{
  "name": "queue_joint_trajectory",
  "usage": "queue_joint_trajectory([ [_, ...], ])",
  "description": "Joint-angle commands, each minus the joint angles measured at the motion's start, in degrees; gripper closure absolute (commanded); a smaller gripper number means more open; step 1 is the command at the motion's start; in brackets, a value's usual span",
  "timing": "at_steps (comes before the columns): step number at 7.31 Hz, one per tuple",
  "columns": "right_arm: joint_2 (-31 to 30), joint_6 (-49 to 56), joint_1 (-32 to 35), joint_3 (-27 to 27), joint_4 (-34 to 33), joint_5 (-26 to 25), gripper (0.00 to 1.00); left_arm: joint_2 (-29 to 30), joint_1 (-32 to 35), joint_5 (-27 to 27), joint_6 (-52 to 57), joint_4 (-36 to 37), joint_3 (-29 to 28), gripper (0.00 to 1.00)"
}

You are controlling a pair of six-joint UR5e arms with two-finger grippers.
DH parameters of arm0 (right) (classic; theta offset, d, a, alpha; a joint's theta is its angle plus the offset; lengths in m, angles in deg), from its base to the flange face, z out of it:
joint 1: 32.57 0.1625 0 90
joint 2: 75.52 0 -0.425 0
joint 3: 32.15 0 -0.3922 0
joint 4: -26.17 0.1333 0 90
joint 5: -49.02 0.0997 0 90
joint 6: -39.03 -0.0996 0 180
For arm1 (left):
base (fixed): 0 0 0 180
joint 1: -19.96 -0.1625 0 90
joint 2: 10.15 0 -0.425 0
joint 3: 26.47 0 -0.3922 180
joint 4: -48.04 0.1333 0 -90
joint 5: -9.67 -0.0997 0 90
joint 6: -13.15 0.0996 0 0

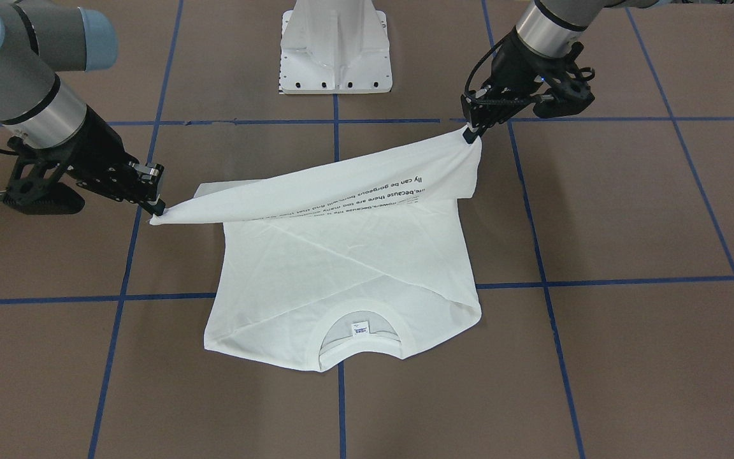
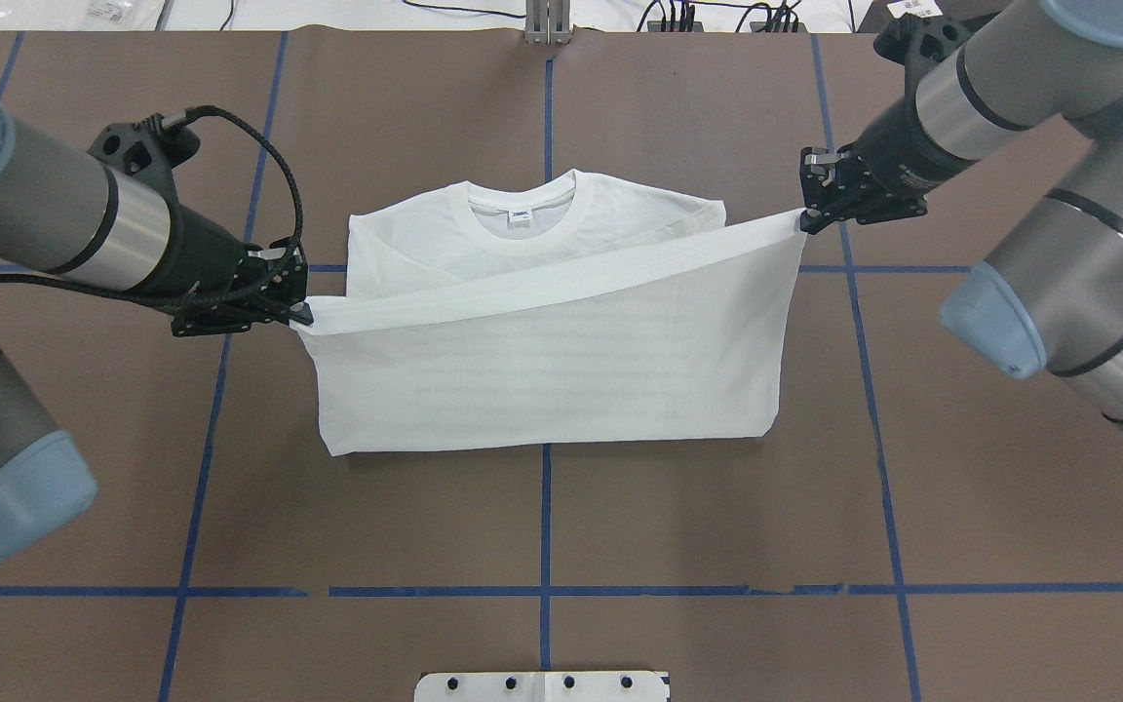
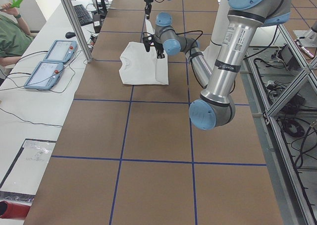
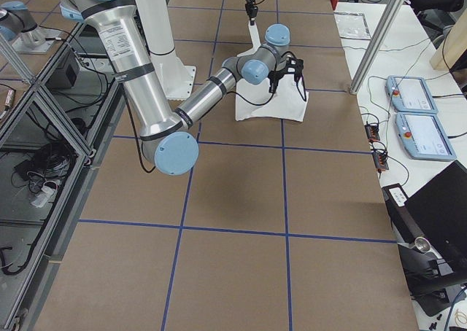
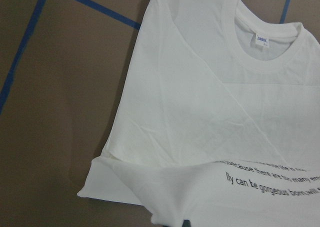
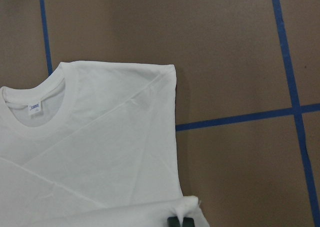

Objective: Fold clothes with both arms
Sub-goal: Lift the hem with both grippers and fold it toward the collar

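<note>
The white T-shirt (image 1: 341,268) lies on the brown table with its collar (image 1: 359,331) and neck label away from the robot and its sleeves folded in. Its hem edge is lifted and stretched taut between both grippers, with the black text on the underside (image 5: 270,179). My left gripper (image 2: 300,314) is shut on the hem's left corner; it is at the right in the front view (image 1: 471,135). My right gripper (image 2: 803,222) is shut on the other corner (image 1: 158,209) and holds it further forward. The raised panel (image 2: 542,370) hides the shirt's lower body from above.
The white pedestal base (image 1: 335,51) stands at the robot's side of the table behind the shirt. Blue tape lines (image 2: 547,517) grid the brown table. Two teach pendants (image 3: 52,61) and a person (image 3: 12,29) are on the operators' side.
</note>
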Motion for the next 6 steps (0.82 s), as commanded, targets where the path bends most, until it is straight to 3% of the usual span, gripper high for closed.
queue_joint_trajectory([
  [1,9.31,0.91,-0.02,-12.06,0.17,-1.52,1.0,5.84,2.01,-0.44,0.04,-4.76,-11.87,1.0],
  [3,13.64,1.17,-0.02,-18.68,0.17,-3.89,1.0,5.94,5.87,-0.44,4.5,-12.95,-21.65,1.0],
  [5,14.37,1.09,-0.11,-26.4,8.74,-4.34,1.0,7.25,6.77,-0.53,4.88,-21.11,-31.13,1.0],
  [6,14.19,1.17,-0.19,-27.57,9.74,-4.43,1.0,7.44,6.68,-1.4,4.88,-25.41,-34.84,1.0],
])
